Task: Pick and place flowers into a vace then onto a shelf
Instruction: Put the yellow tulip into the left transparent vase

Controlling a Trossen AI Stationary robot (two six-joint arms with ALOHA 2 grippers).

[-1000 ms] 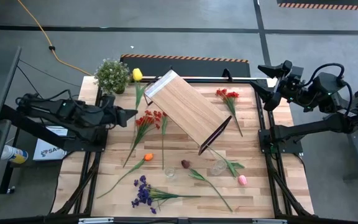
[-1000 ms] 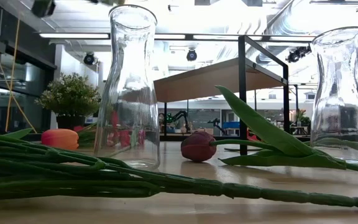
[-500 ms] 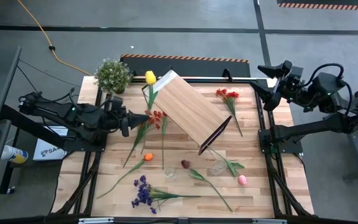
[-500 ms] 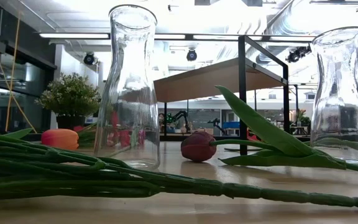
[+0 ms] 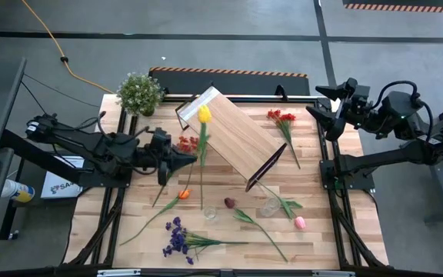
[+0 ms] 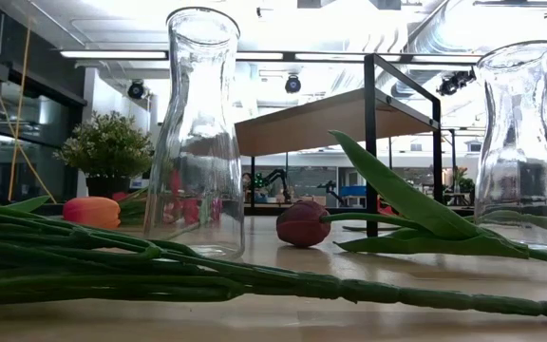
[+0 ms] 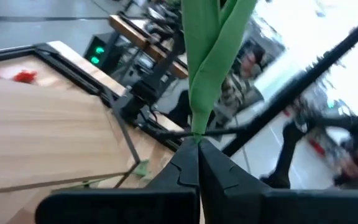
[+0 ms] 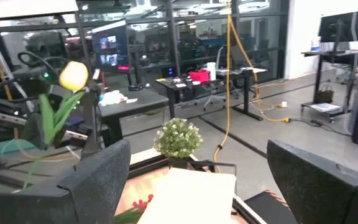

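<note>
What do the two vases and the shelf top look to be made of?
The two vases look like clear glass, smooth and glossy: the room shows straight through them and their rims catch highlights. The shelf top looks like light wood or a wood-look laminate, matte, with straight grain lines; its thin black frame appears to be metal.

High view: overhead, straight down, whole table (image 5: 314,231) and both arms. Low view: table height, close behind two vases (image 6: 196,133), facing the room. Left wrist view: close along a stem (image 7: 207,56). Right wrist view: across the table; shares the shelf (image 8: 188,196) with high view.
</note>
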